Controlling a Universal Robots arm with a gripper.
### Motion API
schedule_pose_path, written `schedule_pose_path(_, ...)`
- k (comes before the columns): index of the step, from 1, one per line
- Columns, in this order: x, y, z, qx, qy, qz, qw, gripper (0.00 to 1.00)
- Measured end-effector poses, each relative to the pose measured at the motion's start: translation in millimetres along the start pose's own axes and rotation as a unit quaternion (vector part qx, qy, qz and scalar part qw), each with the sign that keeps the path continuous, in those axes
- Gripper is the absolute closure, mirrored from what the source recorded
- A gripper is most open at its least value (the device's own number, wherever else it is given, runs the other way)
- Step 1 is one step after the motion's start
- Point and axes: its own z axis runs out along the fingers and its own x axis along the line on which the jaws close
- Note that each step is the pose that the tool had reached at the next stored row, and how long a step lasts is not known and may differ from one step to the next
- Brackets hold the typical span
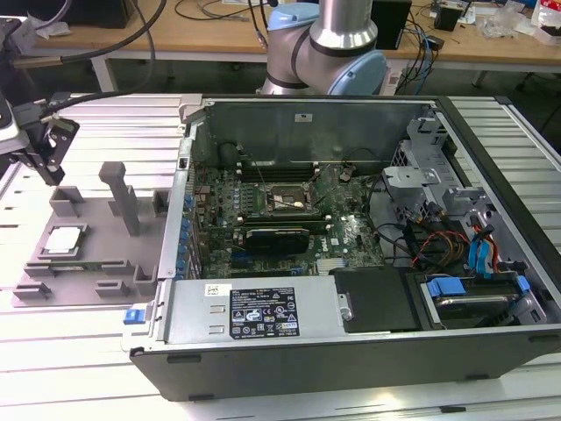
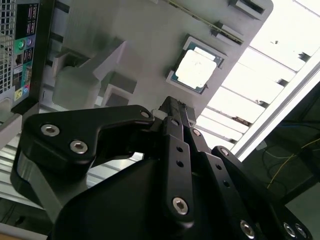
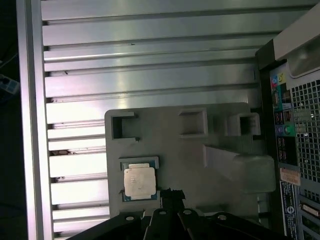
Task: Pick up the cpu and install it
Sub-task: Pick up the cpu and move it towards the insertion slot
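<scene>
The cpu [image 1: 63, 240] [image 2: 196, 70] [image 3: 139, 181], a small flat square chip with a silvery-white metal top, lies in a recess of the grey plastic slotted tray [image 1: 105, 256] [image 2: 145, 45] [image 3: 190, 150] | tray sits just beside the open black desktop computer case [image 1: 351, 346] | black gripper [image 1: 53, 167] [image 2: 172, 106] [image 3: 170, 192] hangs above the tray, near the chip but apart from it, its jaws pinched together on nothing

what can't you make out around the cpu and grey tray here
Markings on the silvery square cpu: washed out by glare, second wrist view.
Grey plastic tray: one edge hidden behind the black gripper, first wrist view.
Black-and-metal socket frame: contents too small, exterior view.
</scene>
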Motion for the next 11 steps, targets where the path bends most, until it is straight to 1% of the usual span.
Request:
schedule_pose_path(2, 2.3, -0.7, 2.6, 0.0, 0.0001, 0.0, 1.0, 0.89)
schedule_pose_path(5, 7.8, -1.6, 8.9, 0.0001, 0.0002, 0.0, 1.0, 0.89)
schedule_pose_path(8, 9.4, -1.9, 11.9, 0.0001, 0.0001, 0.0, 1.0, 0.89)
schedule_pose_path(10, 12.6, -2.3, 16.2, 0.0, 0.0, 0.0, 1.0, 0.89)
schedule_pose_path(11, 13.4, -2.5, 17.2, 0.0, 0.0, 0.0, 1.0, 0.89)
